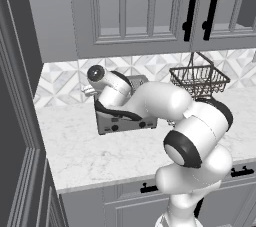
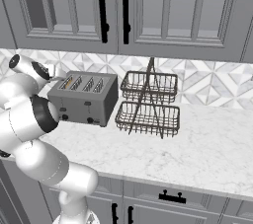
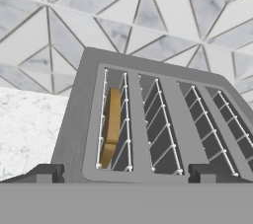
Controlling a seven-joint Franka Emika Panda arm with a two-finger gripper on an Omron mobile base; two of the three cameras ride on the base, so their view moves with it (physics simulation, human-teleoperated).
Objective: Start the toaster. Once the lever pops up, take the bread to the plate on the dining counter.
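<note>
**Ana:** Marble worktop (image 2: 207, 154) with grey drawers beneath it fills the foreground, correct? What stands nearest on it?

**Ben:** Yes, pale with faint veins, black handles on the drawer fronts below. The white arm rises in front of it and bends over toward the toaster (image 2: 86, 99), a boxy grey unit with black knobs low on its front. From the left base camera the arm covers much of that front.

**Ana:** And the gripper (image 3: 122, 173)?

**Ben:** The hand camera looks down on the toaster's top from just above. The two dark fingertips (image 3: 44, 172) stand wide apart at the bottom of that view, spread to either side of the left pair of slots, with nothing between them. So the jaws are released, holding nothing.

**Ana:** Where is the bread (image 3: 111, 127)?

**Ben:** Sunk in the leftmost slot as the hand camera sees it, a golden-tan slice standing on edge between the wire guides. The other three slots hold only their wires. From the right base camera a tan sliver shows in the slot at the toaster's left end.

**Ana:** Anything beyond?

**Ben:** A two-tier wire basket stand (image 2: 148, 104) sits just beside the toaster, to its right. Behind both runs a backsplash (image 2: 207, 82) of grey and white triangular tiles, and above it hang grey wall cabinets (image 2: 163, 11) with black handles.
</note>
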